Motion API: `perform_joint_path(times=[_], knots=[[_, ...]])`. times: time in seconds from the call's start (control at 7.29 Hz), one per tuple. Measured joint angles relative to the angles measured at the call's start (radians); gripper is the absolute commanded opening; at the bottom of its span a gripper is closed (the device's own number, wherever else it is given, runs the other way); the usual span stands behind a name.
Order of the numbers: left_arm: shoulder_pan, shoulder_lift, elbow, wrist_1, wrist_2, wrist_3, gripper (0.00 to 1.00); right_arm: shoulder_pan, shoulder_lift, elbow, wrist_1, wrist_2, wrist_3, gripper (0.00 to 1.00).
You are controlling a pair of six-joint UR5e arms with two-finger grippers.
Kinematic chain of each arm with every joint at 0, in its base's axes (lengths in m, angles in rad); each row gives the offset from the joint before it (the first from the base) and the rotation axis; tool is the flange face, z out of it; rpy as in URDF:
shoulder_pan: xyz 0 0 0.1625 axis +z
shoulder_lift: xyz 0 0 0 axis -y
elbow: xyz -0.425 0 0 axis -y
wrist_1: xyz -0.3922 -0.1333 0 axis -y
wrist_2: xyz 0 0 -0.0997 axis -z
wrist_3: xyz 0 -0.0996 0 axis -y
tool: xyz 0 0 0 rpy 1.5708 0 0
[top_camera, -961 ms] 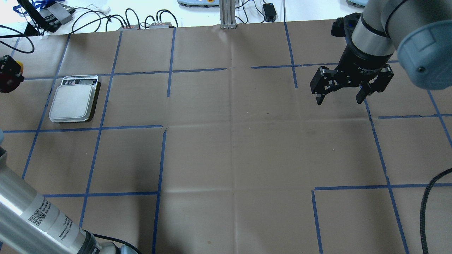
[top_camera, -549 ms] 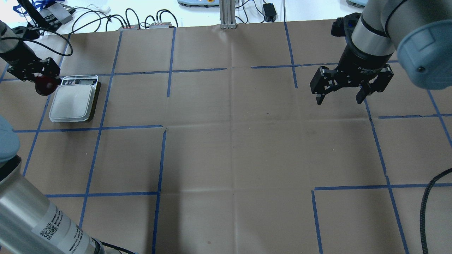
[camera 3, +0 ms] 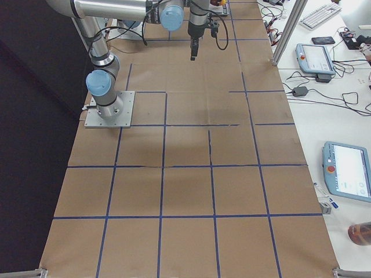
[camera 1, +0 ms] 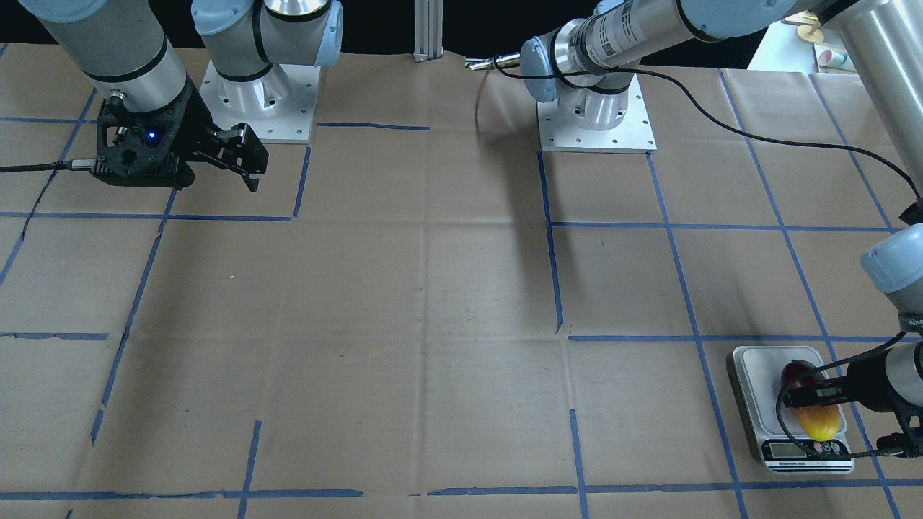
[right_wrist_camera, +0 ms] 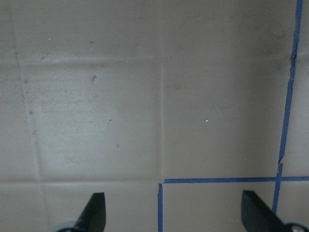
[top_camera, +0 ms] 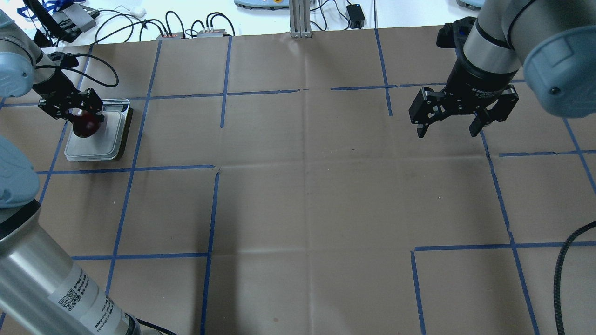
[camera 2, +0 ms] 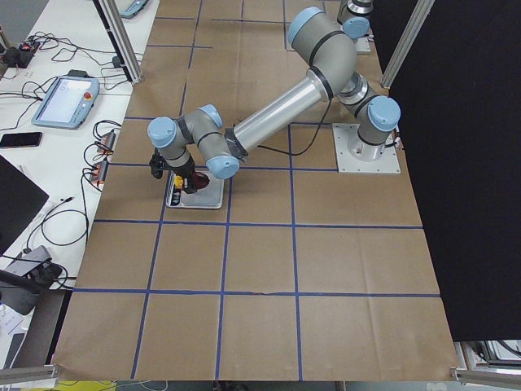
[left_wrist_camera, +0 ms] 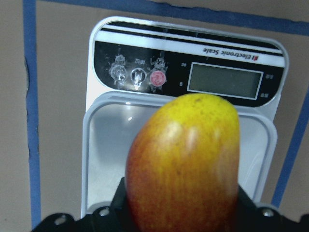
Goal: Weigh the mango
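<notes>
The mango (left_wrist_camera: 186,159) is held by the left gripper (top_camera: 84,115), whose two black fingers are closed on its sides. It is kept over the white plate of the scale (top_camera: 100,144), at the far left part of the table as seen from above. Whether the fruit is touching the plate or is just above it cannot be told. In the left wrist view the yellow end is pointed at the gray screen (left_wrist_camera: 224,79) and the round buttons (left_wrist_camera: 137,76), and a big part of the plate is hidden by the fruit. From above, only the dark red end is seen, because the rest is covered by the gripper. In the front view a thin black cable (camera 1: 780,418) is looped over the scale, just beside the fruit. The right gripper (top_camera: 448,130) is held up over the far right part of the table, well apart from the scale. Its fingers are spread wide and nothing is held between them; only brown paper (right_wrist_camera: 96,96) is seen under them in the right wrist view. The whole table is covered by this paper and is split into squares by blue tape lines (top_camera: 214,209). A metal post (top_camera: 299,18) is fixed at the far edge, and more cables (top_camera: 121,23) are laid behind it. A gray tablet (camera 3: 348,179) is set on the white side table.
</notes>
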State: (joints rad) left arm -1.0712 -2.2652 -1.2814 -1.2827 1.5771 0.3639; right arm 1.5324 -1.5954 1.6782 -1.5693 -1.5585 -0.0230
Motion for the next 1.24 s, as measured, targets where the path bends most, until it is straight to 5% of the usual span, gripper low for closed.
perform_joint_path(times=[0.27,0.69,1.24], knots=[[-0.002,0.030,0.013,-0.001,0.002,-0.003,1.00,0.000,0.000,0.000,0.000,0.000,0.000,1.00],[-0.033,0.205,0.012,-0.094,0.003,-0.095,1.00,0.000,0.000,0.000,0.000,0.000,0.000,1.00],[-0.311,0.397,-0.017,-0.291,0.001,-0.440,1.00,0.000,0.000,0.000,0.000,0.000,0.000,1.00]])
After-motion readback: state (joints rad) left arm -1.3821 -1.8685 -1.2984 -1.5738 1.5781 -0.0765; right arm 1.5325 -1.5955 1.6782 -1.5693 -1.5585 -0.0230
